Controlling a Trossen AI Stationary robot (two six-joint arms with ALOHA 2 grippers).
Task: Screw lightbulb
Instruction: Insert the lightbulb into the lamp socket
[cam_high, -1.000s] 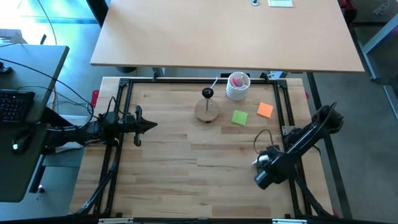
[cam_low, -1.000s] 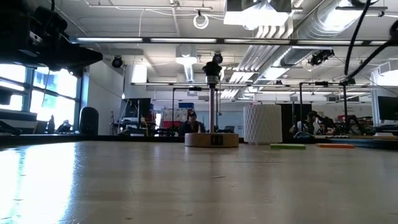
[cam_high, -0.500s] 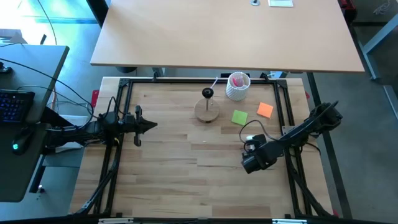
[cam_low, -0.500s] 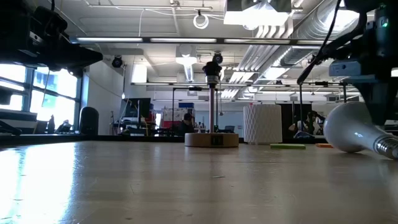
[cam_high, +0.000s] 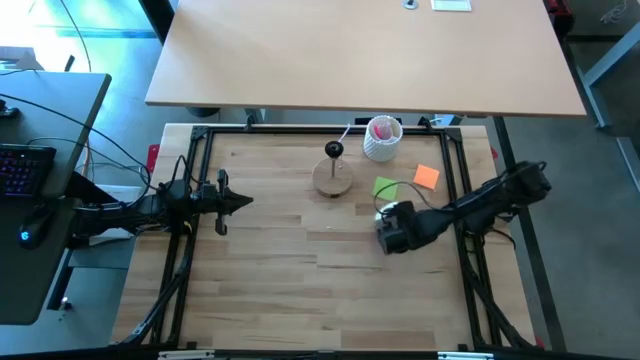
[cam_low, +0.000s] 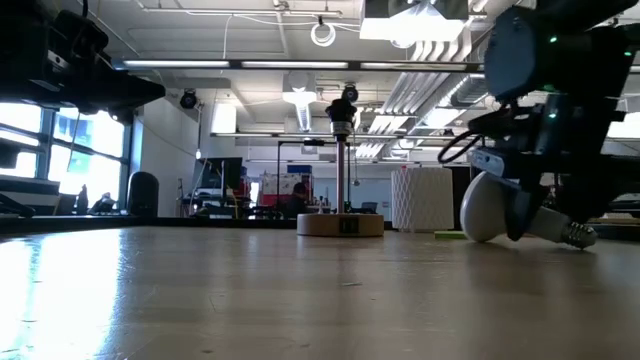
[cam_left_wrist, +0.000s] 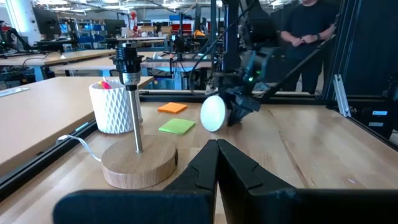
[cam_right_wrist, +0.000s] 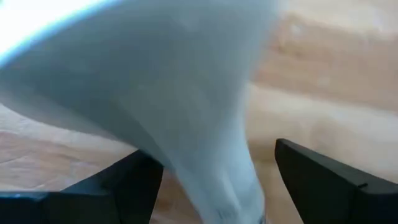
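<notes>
The white lightbulb (cam_low: 488, 208) is between the open fingers of my right gripper (cam_low: 528, 216), low over the middle-right of the table. It also shows in the left wrist view (cam_left_wrist: 213, 113) and the high view (cam_high: 382, 212). The black socket on its pole stands on a round wooden base (cam_high: 333, 176), a short way to the bulb's far left. My left gripper (cam_high: 245, 201) waits shut and empty at the table's left edge; its fingertips meet in its wrist view (cam_left_wrist: 217, 148). My right gripper is open around the bulb's narrow neck (cam_right_wrist: 217, 171), between the globe and the screw base (cam_low: 578, 236), with one finger (cam_right_wrist: 127, 183) on each side. The fingers lie across the bulb. The bulb lies tilted, globe toward the table's left. It touches the table.
A white ribbed cup (cam_high: 382, 138) with pink contents stands at the far edge. A green note (cam_high: 385, 187) and an orange note (cam_high: 427, 177) lie flat just beyond the bulb. A black frame rail (cam_high: 200, 180) runs round the table. People stand in the room behind.
My right gripper has gone from the near right toward the table's left and far edge, toward the socket. The bulb has travelled with it, its globe leading toward the left.
</notes>
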